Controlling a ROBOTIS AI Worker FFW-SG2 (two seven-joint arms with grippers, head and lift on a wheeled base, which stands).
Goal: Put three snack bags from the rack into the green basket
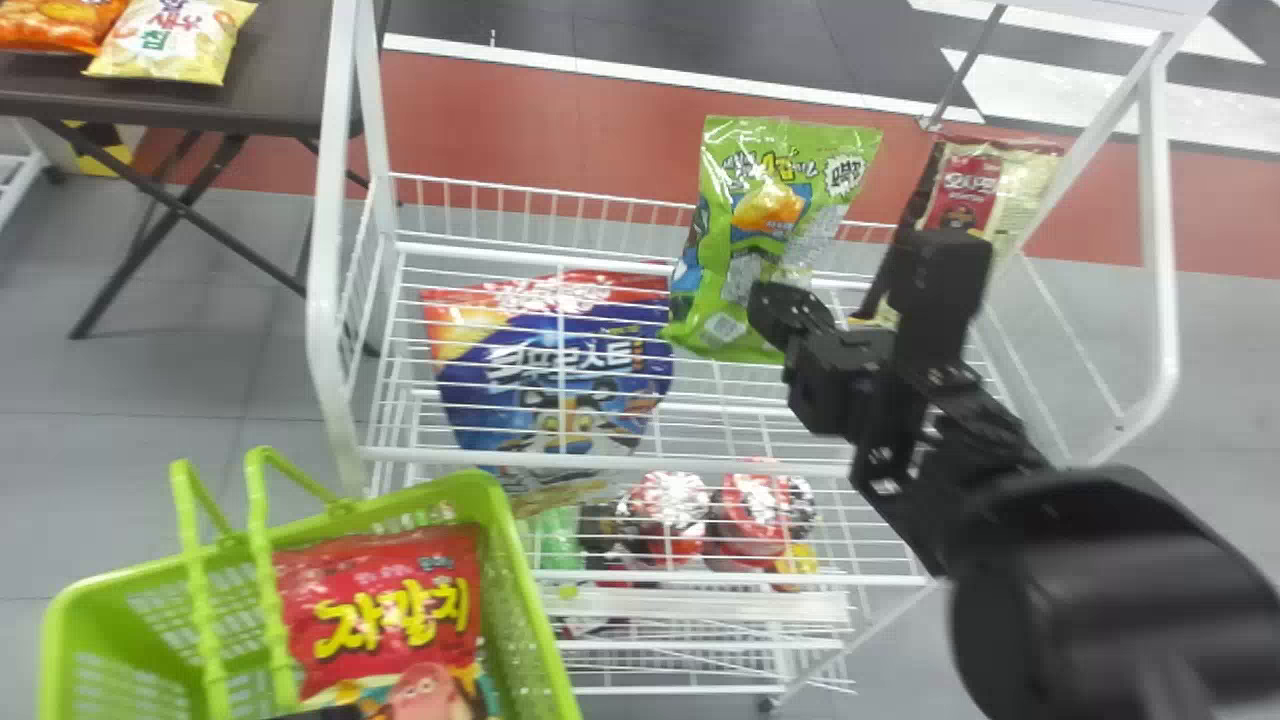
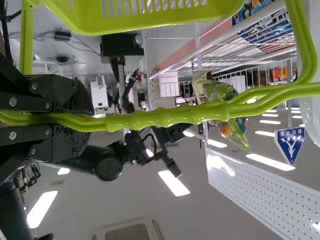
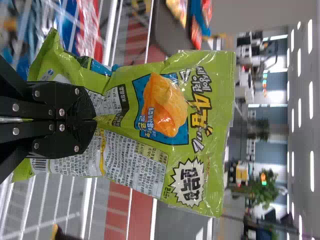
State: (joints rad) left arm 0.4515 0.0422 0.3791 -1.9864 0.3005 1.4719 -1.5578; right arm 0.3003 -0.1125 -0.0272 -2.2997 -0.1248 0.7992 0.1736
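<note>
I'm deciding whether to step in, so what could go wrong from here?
The green snack bag might twist or slip, since the right gripper pinches only a small part of it. On its way to the basket, it could catch the rack's front rail. The basket, held by its handles in the left gripper, may swing if bumped.

White wire rack (image 1: 600, 466) stands on the grey floor (image 1: 250, 390). Below the rack's upper wire shelf (image 1: 760, 412), seen through the wires, sits a blue snack bag (image 1: 560, 370); exact level cannot be determined. Farther down, red-and-white packs (image 1: 668, 510) sit side by side at a lower level, partly covered by wires. Dark folding table (image 1: 280, 60), noted at the rack's left, carries an orange bag (image 1: 50, 25) beside a yellow bag (image 1: 170, 40).
</note>
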